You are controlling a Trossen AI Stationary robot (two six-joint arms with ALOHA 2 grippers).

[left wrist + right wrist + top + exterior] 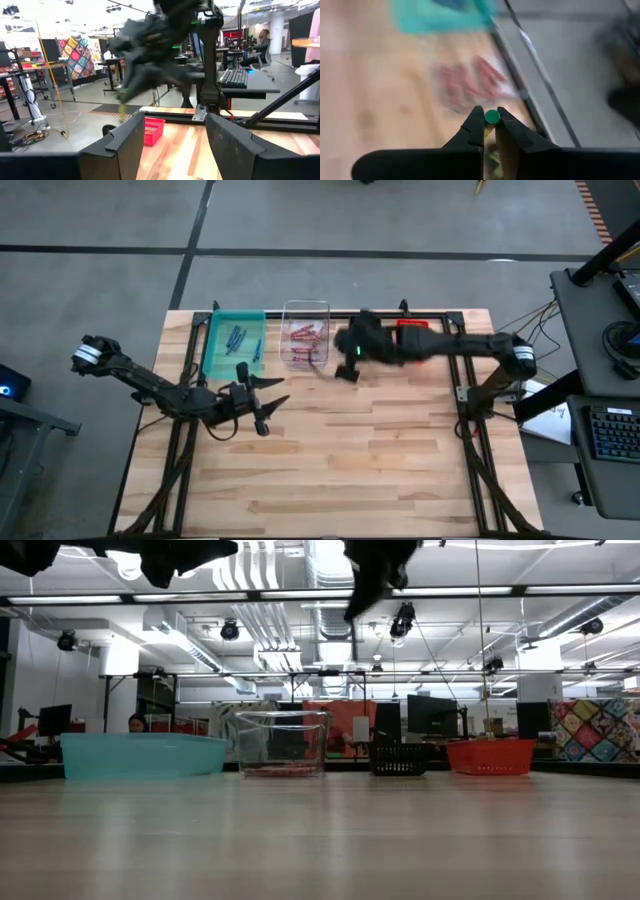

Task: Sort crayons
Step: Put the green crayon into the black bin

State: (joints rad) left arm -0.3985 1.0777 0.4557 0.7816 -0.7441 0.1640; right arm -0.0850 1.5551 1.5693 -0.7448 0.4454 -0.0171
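Only your right wrist view shows the right gripper (490, 129) pinching a green crayon (492, 118); your left gripper (262, 402) is part open.

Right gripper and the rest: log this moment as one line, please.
right gripper: shut on crayon, near clear bin | left gripper: open, empty | teal bin: blue crayons

1. Teal bin (232, 343) with blue crayons (238, 337).
2. Clear bin (305, 330) with red-pink crayons (305, 335).
3. Black basket (397, 758), red bin (490, 756).
4. Green-ended crayon (492, 117) between dark fingers (470, 131).
5. Light wooden table (340, 460).
6. Patchwork, many-coloured quilt (600, 730).
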